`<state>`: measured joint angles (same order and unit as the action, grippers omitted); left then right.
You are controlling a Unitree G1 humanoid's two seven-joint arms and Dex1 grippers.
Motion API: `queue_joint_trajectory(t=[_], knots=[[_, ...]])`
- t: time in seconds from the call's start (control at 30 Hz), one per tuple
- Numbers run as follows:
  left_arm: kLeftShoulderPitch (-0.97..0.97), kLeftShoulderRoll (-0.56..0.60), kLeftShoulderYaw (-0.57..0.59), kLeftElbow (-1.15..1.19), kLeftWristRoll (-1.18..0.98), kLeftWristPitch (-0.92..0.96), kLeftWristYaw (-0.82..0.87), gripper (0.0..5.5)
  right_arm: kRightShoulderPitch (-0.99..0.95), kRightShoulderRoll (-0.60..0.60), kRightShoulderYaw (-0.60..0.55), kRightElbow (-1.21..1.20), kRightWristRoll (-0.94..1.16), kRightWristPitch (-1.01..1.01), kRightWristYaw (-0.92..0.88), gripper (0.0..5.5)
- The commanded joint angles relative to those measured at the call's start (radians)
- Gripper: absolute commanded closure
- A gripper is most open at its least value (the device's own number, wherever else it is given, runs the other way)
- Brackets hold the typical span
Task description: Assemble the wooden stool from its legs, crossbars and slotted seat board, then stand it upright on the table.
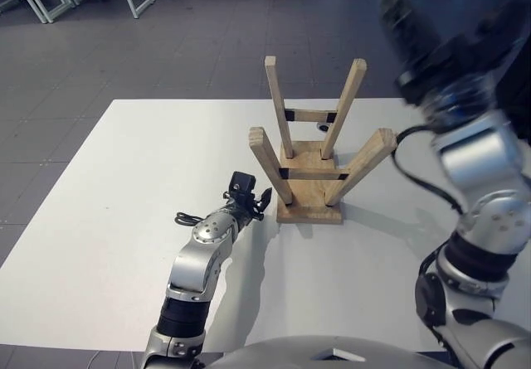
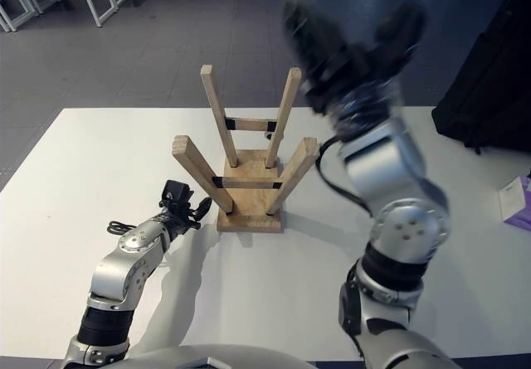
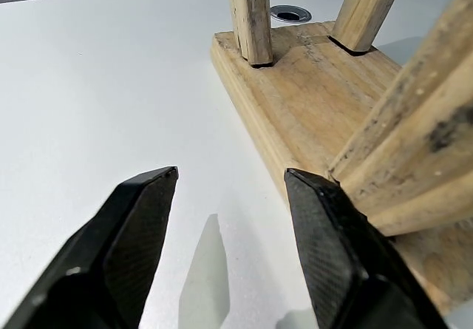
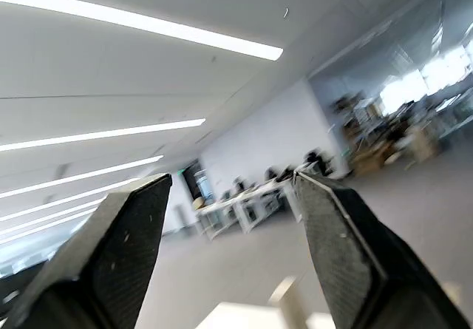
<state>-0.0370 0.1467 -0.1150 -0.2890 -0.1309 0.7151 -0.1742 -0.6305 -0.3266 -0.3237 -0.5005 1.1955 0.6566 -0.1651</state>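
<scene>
While looking down over the white table [image 1: 124, 178], finds the wooden stool [image 1: 314, 173] fully put together but upside down near the table's middle. Shows the slotted seat board [image 1: 309, 212] lying flat on the surface, with four legs [image 1: 270, 166] plugged into it and splaying upward and outward. Shows two crossbars [image 1: 309, 115] as well, each bridging a pair of legs about halfway up, with dark bands at the joints. Places the left gripper [image 3: 230, 177] low over the table just beside the board's near left corner, fingers [image 3: 140, 225] spread apart and holding nothing. Cannot say for sure, from so close a wrist view, whether the finger nearer the stool touches the board's edge or merely hangs beside it. Puts the right gripper [image 2: 355, 41] high in the air, above and to the right of the leg tips, well apart from the wood, blurred but seemingly wide open. Confirms from its own wrist view two parted fingers with nothing between, aimed toward the ceiling lights [image 4: 185, 37]. Notes a small round port [image 3: 290, 13] set in the table just behind the seat board.
</scene>
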Motion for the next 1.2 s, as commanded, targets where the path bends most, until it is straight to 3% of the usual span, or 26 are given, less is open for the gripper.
queue_joint_trajectory(t=[0.03, 0.1, 0.17, 0.23, 0.33, 0.4, 0.57, 0.73, 0.8, 0.9, 1.03, 1.1, 1.2], knots=[[0.041, 0.005, 0.013, -0.015, 0.008, 0.003, 0.012, 2.83, 0.145, -0.295, 0.048, 0.101, -0.341, -0.018, 0.174, 2.45], [0.041, 0.01, 0.019, -0.013, 0.007, 0.004, 0.01, 2.83, 0.3, -0.4, 0.203, 0.187, -0.632, -0.176, 0.286, 2.45], [0.034, 0.017, 0.018, -0.004, 0.008, 0.003, 0.003, 2.83, 0.41, -0.396, 0.296, 0.27, -0.777, -0.273, 0.337, 2.45], [0.022, 0.03, 0.024, 0.006, 0.008, 0.001, -0.007, 2.83, 0.436, -0.338, 0.38, 0.223, -0.817, -0.273, 0.361, 2.45], [0.011, 0.052, 0.053, 0.026, 0.006, -0.009, -0.012, 2.83, 0.319, -0.181, 0.541, 0.0, -0.753, -0.176, 0.402, 2.45], [-0.006, 0.082, 0.093, 0.05, 0.004, -0.02, -0.018, 2.83, 0.272, -0.128, 0.568, -0.08, -0.719, -0.118, 0.41, 2.45], [-0.055, 0.216, 0.256, 0.142, 0.0, -0.066, -0.041, 2.83, 0.286, -0.158, 0.504, -0.081, -0.726, -0.065, 0.461, 2.45], [-0.048, 0.339, 0.33, 0.176, 0.002, -0.112, -0.104, 2.83, 0.338, -0.17, 0.442, -0.114, -0.68, -0.016, 0.502, 2.45], [0.043, 0.438, 0.354, 0.018, -0.141, -0.077, -0.328, 2.83, 0.391, -0.207, 0.357, -0.135, -0.564, 0.044, 0.569, 2.45], [0.136, 0.625, 0.44, -0.192, -0.369, 0.06, -0.61, 2.28, 0.471, -0.263, 0.205, -0.115, -0.461, 0.106, 0.611, 2.51], [0.108, 0.882, 0.609, -0.275, -0.565, 0.238, -0.811, 1.63, 0.53, -0.294, 0.118, -0.081, -0.475, 0.101, 0.613, 2.51], [0.007, 0.883, 0.614, -0.318, -0.706, 0.307, -0.788, 1.27, 0.545, -0.294, 0.121, -0.072, -0.499, 0.087, 0.61, 2.51], [-0.134, 0.808, 0.57, -0.422, -0.992, 0.362, -0.638, 1.27, 0.552, -0.296, 0.133, -0.037, -0.544, 0.067, 0.612, 2.51]])
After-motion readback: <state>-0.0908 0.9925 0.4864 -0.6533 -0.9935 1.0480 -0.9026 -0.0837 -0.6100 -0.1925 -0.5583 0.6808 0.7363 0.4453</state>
